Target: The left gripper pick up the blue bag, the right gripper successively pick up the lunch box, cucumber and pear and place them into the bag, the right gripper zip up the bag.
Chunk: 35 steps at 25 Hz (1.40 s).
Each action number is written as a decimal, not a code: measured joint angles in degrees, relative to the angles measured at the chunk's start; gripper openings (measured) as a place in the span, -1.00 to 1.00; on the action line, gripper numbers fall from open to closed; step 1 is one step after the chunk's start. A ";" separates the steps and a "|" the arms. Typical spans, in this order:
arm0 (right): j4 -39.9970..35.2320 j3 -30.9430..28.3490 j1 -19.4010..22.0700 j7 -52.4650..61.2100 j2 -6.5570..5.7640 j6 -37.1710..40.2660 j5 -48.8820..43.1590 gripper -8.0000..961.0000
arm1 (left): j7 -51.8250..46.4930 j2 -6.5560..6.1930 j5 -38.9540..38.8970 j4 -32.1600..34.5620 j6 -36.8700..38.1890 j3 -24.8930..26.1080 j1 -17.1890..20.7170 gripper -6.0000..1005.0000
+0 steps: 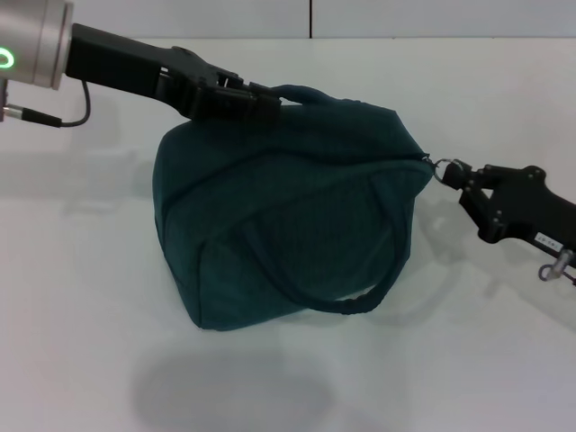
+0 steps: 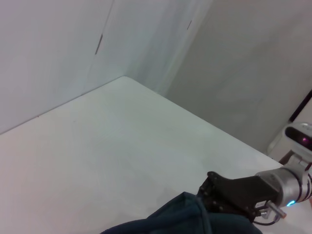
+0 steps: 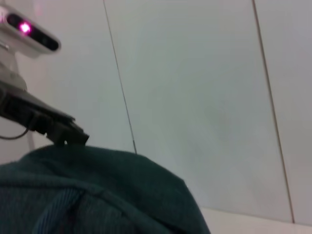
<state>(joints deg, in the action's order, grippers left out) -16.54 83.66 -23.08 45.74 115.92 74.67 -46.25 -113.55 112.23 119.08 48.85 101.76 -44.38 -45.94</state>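
Note:
The blue bag [image 1: 288, 225] hangs tilted above the white table, and its shadow lies on the table below it. Its top looks closed right up to the right-hand corner. My left gripper [image 1: 259, 103] is shut on the bag's far handle at the top left and holds it up. My right gripper [image 1: 457, 174] is at the bag's right corner, pinching the metal ring of the zipper pull [image 1: 444, 166]. In the left wrist view, the bag [image 2: 180, 219] and the right gripper [image 2: 210, 191] appear together. The right wrist view has the bag [image 3: 97, 190] close up. The lunch box, cucumber and pear are out of view.
The white table [image 1: 81, 297] stretches all around the bag, with white wall panels [image 1: 310, 18] behind it. A thin black cable [image 1: 63, 121] loops under my left arm. The near handle [image 1: 342, 301] droops down the bag's front.

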 joint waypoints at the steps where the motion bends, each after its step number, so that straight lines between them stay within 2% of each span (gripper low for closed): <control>1: 0.05 0.27 -0.29 0.02 0.02 -0.31 -0.05 -0.92 | 0.00 0.03 -0.07 -0.01 0.00 0.00 0.02 -0.59; 4: 0.07 1.55 -1.22 0.07 0.13 -1.58 -0.12 -0.92 | 0.00 0.08 -0.17 -0.03 0.00 0.00 0.12 -0.50; 14: 0.09 5.12 -4.11 0.32 0.27 -7.57 0.38 -0.91 | 0.00 0.72 -0.18 -0.07 0.01 -0.38 -0.07 -0.50; 22: -0.43 5.81 -4.45 1.11 0.27 -10.50 0.26 -0.91 | 0.00 0.86 -0.18 -0.07 0.02 -0.45 -0.20 -0.50; 27: -0.42 8.28 -5.33 1.77 0.26 -13.55 0.39 -0.91 | 0.09 0.88 -0.07 -0.07 -0.03 -0.45 -0.38 -0.50; 35: -0.53 8.63 -5.39 1.89 0.27 -13.36 0.44 -0.91 | 0.29 0.89 0.14 -0.08 -0.24 -0.39 -0.56 -0.50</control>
<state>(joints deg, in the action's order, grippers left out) -17.07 92.29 -28.47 47.63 116.19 61.30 -45.81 -113.26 113.12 119.22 48.78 101.52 -44.77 -46.49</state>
